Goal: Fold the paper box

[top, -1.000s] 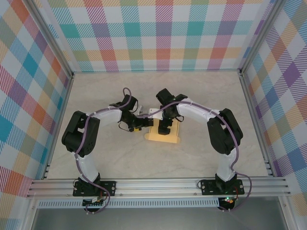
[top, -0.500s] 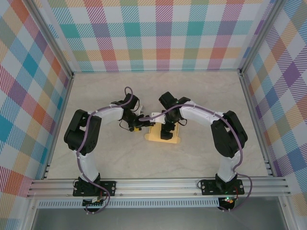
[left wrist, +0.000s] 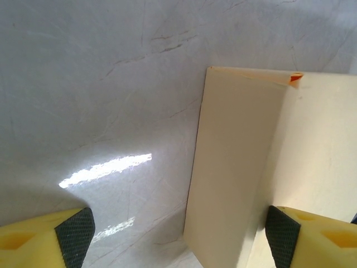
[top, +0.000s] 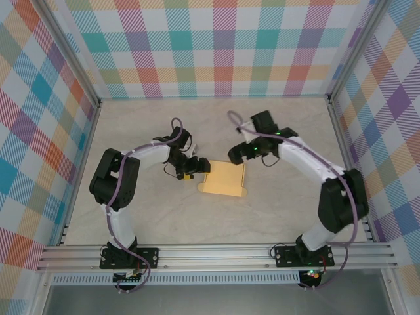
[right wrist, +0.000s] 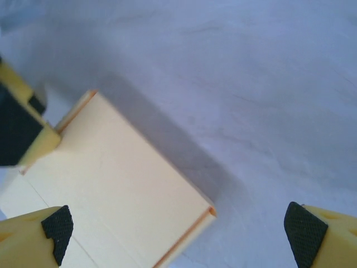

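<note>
The paper box (top: 224, 179) stands folded up, lid down but front flap still sticking out, in the middle of the table (top: 164, 216), a pale yellow rectangle. The left gripper (top: 192, 168) is at its left edge with fingers wide, one over the box and one over the table, holding nothing. The right gripper (top: 236, 155) hangs near its far right corner, fingers wide and empty.

On table (top: 282, 210): paper box (top: 224, 179) (central); left tool (top: 195, 169) over its left edge, right tool (top: 235, 156) behind.
</note>
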Available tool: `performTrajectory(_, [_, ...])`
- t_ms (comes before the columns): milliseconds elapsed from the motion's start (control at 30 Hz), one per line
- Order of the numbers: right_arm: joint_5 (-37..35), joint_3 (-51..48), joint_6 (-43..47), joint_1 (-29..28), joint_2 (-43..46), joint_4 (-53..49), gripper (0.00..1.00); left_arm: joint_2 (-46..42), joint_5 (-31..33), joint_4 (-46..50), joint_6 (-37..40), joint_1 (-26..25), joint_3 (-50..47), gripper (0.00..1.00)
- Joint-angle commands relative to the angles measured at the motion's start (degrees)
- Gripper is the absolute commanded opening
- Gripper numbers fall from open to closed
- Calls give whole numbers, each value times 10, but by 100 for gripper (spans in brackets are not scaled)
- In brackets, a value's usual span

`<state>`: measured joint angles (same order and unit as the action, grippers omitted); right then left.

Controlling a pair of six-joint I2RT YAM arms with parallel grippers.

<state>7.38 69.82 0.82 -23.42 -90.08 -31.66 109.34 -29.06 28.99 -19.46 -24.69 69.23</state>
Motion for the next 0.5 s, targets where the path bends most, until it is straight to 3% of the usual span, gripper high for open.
performTrajectory(0, [111,-66,-248,73,16,16,100,46,33,27,8,-8,-15,81])
performTrajectory(133, [185,-95,-266,106,9,34,98,56,9,27,9,-6,-10,74])
performTrajectory(267, [201,-101,-264,106,-1,40,99,65,-29,9,-4,9,-12,52])
performTrajectory(467, [236,-92,-223,108,-16,27,99,68,-43,0,-11,19,-19,51])
